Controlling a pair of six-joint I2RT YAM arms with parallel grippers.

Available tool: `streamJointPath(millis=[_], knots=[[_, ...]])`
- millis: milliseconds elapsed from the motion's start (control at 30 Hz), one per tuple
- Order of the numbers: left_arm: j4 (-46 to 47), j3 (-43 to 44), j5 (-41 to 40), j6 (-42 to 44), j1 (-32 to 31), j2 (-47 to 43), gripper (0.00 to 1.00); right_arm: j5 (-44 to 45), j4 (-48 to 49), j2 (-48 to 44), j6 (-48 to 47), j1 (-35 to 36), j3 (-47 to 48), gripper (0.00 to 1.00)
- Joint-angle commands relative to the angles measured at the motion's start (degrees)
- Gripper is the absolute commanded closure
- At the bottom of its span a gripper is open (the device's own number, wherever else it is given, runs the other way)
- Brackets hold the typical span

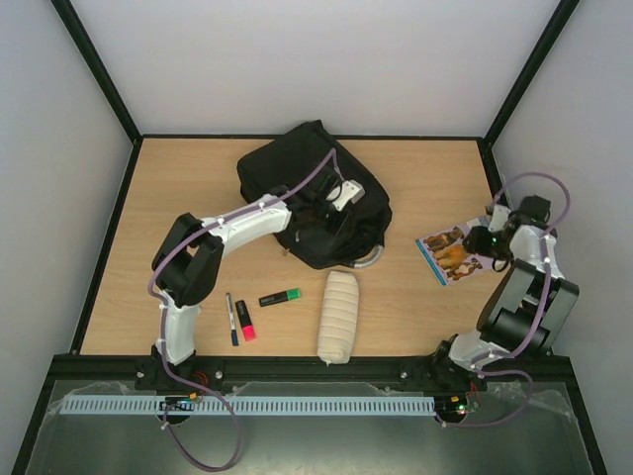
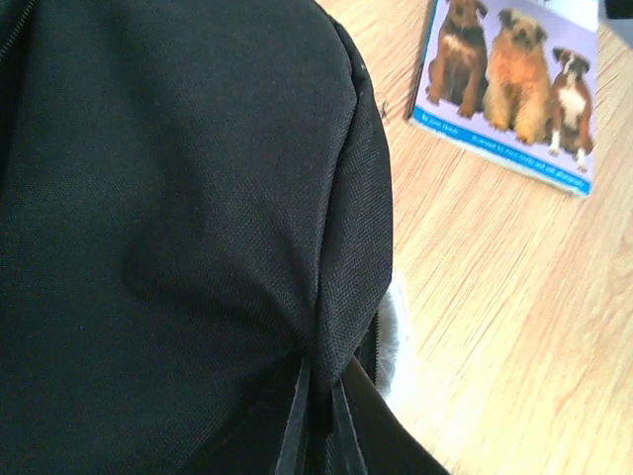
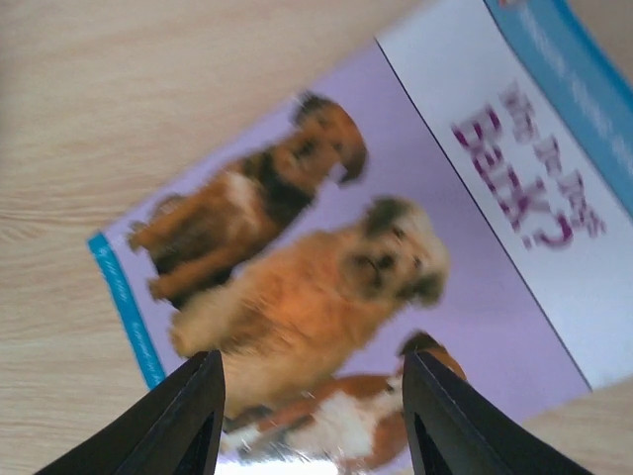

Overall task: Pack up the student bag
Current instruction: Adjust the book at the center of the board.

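Since the student bag (image 1: 272, 168), a big floppy black fabric backpack mid-table, is soft, I'd grab a seam or handle. Left gripper (image 1: 334, 213) looks pinched shut on its fabric. Right gripper (image 3: 312, 396) hovers half-open, empty, over one purple dog book (image 3: 326, 257). Also one cream fabric roll (image 1: 338, 317), three marker pens (image 1: 246, 330).

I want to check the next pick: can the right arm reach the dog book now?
Probably yes: the right gripper hangs open over the dog book, and nothing lies between them.
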Motion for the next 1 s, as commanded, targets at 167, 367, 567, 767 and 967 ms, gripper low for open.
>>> streamJointPath(millis=[167,367,567,767,967], knots=[[-3.0,0.4,-5.7,1.4,-5.5,2.7,0.60,-0.8,-8.8,4.9,-0.8,-7.7,0.7,0.40],[-2.7,1.8,-3.0,-0.7,-7.1,0.2,0.40,2.1,-6.6,10.7,0.6,-7.9,1.8,0.32],[3.7,4.8,-0.5,-9.1,-7.2,1.2,0.36,3.9,-5.7,17.0,1.3,-8.0,3.6,0.25],[0.2,15.0,-8.8,-17.8,-7.3,9.1,0.33,5.0,-3.8,24.4,1.7,-6.7,8.6,0.18],[2.7,20.7,-5.6,-21.4,-7.3,13.4,0.33,12.3,-2.7,29.4,-3.0,-0.1,11.1,0.22]])
